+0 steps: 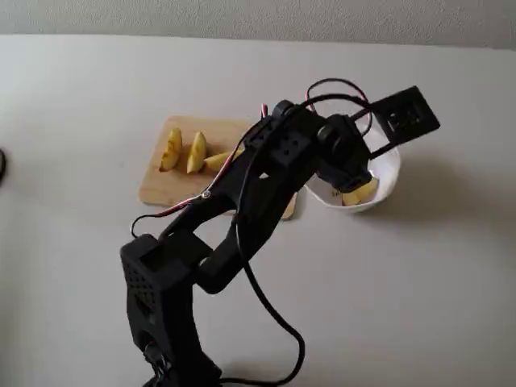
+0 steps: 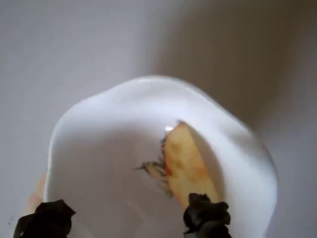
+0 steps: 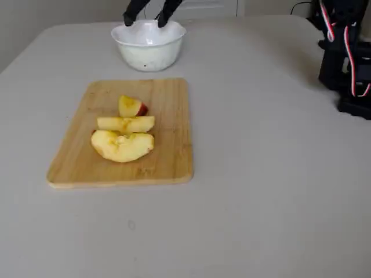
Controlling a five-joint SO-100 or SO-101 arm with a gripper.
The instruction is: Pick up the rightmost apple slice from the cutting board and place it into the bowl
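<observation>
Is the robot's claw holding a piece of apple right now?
No. The gripper is open, jaws apart, holding nothing; the apple slice lies in the bowl.

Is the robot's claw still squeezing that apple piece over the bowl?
No: in the wrist view the apple slice lies inside the bowl, and the gripper has its fingertips spread wide, holding nothing.

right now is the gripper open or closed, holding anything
gripper: open, holding nothing; the pale-yellow apple slice lies in the white wavy-rimmed bowl.
</observation>
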